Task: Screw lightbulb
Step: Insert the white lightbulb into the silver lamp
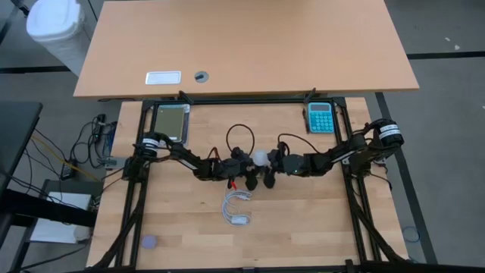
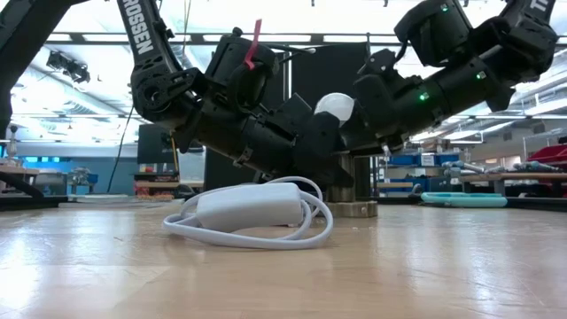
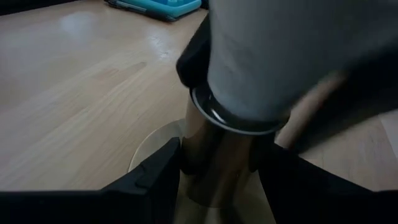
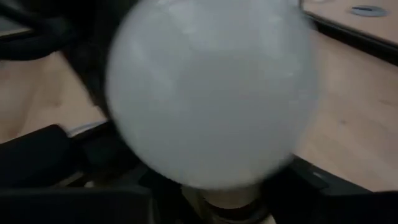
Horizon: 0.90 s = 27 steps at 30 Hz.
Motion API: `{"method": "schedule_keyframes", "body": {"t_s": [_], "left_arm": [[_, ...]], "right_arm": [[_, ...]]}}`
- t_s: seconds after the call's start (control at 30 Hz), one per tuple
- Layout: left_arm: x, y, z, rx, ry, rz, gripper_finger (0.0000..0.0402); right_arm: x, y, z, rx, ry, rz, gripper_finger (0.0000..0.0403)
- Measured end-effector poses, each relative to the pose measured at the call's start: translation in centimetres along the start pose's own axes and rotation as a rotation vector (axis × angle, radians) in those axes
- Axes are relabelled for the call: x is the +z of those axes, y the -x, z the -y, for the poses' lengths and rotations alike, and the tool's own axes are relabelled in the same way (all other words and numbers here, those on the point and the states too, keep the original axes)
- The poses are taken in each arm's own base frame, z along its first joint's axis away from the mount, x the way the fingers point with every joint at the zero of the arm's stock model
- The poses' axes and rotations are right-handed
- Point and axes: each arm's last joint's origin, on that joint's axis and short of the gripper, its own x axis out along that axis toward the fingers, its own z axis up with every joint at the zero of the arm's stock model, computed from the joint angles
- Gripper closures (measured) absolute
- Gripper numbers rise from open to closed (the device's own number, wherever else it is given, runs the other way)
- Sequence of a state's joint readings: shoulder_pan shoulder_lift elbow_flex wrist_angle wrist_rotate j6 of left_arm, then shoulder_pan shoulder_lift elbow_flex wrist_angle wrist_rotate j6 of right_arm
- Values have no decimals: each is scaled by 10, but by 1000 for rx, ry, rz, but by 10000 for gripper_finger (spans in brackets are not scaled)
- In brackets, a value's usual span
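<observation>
The white lightbulb [image 1: 260, 158] stands upright in a metallic lamp socket [image 3: 219, 163] at the table's middle. The socket rises on a short post from a round base disc [image 2: 354, 210]. My left gripper [image 1: 248, 167] comes in from the table's left and is shut on the socket below the bulb. My right gripper [image 1: 273, 162] comes in from the table's right, its fingers on either side of the bulb's frosted globe [image 4: 211, 93]. In the low view the globe [image 2: 335, 105] shows between the two arms. My left gripper pinches the metallic socket's sides [image 3: 198, 168] between its two fingers [image 3: 155, 177], just below the bulb's rim. The fingers come in about level from the table's left. The socket stands upright on its base disc [image 3: 149, 155], which rests on the table. My right gripper has the lightbulb between its two fingers [image 4: 43, 152], coming in from the table's right. The globe itself hides where the fingers meet it. The bulb stands upright with its neck [image 4: 231, 198] in the socket.
A coiled white cable with a switch box [image 1: 236, 208] lies on the table just in front of the lamp, and also shows in the low view [image 2: 252, 208]. A blue calculator [image 1: 320, 117] and a grey tray [image 1: 170, 121] lie at the far side. A small purple disc [image 1: 149, 242] lies near left.
</observation>
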State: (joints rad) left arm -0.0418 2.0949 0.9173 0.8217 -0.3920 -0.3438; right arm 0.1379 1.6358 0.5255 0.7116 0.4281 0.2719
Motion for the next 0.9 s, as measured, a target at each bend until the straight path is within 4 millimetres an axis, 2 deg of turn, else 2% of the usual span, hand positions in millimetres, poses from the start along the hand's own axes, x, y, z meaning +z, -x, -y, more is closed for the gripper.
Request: {"method": "schedule_keyframes", "body": {"t_s": [0.27,0.37,0.53,0.73,0.9], "left_arm": [[0,0,0,0,-21,1,198],[0,0,0,-13,-23,-3,198],[0,0,1,-40,-21,-8,198],[1,-1,1,-72,-33,-17,198],[0,0,3,-114,-62,-29,198]], "right_arm": [[0,0,1,46,24,-19,95],[2,2,1,49,66,-30,72],[8,8,4,111,180,-51,66],[14,10,17,226,233,-107,81],[17,10,24,254,301,-118,92]]}}
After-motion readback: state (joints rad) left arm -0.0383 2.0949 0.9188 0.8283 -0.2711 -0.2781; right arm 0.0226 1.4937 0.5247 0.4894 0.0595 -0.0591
